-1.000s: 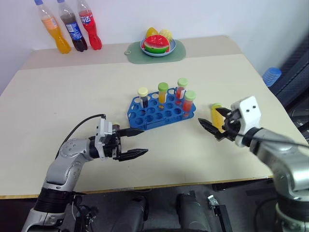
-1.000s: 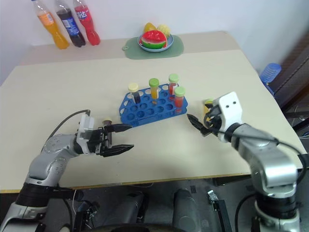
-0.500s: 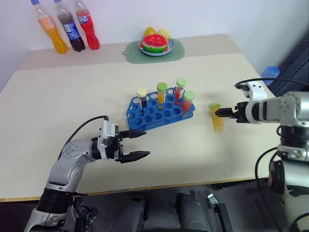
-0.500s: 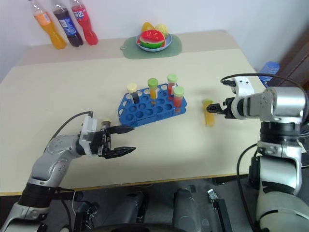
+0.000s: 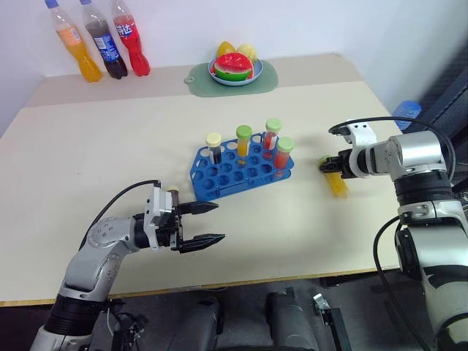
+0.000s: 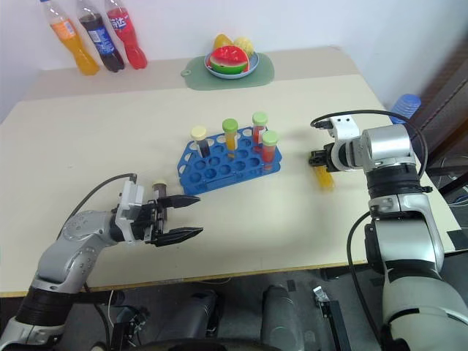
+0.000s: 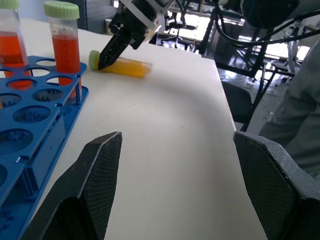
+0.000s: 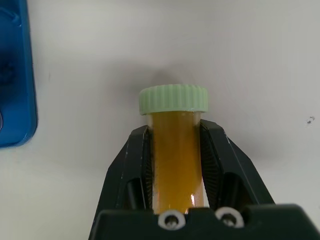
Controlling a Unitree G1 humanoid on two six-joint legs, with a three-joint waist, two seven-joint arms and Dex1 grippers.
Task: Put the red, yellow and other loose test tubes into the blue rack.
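The blue rack [image 5: 232, 174] stands mid-table with several capped test tubes upright in it: a dark one [image 5: 214, 147], a yellow one [image 5: 244, 140] and two red ones [image 5: 273, 134]. To its right a yellow test tube [image 5: 336, 181] with a green cap lies on the table. My right gripper [image 5: 330, 165] is shut on it just behind the cap; the right wrist view has the tube [image 8: 175, 155] squeezed between both fingers. In front of the rack's left corner my left gripper [image 5: 218, 221] hangs open and empty, pointing right.
Three soda bottles [image 5: 102, 44] stand at the back left corner. A fruit plate [image 5: 238, 68] on a green mat sits at the back centre. A blue object [image 5: 408, 113] shows past the table's right edge. A person's sleeve [image 7: 300, 120] appears in the left wrist view.
My right gripper swung forward onto the lying yellow tube and went from open to shut on it. The left gripper stayed put and open.
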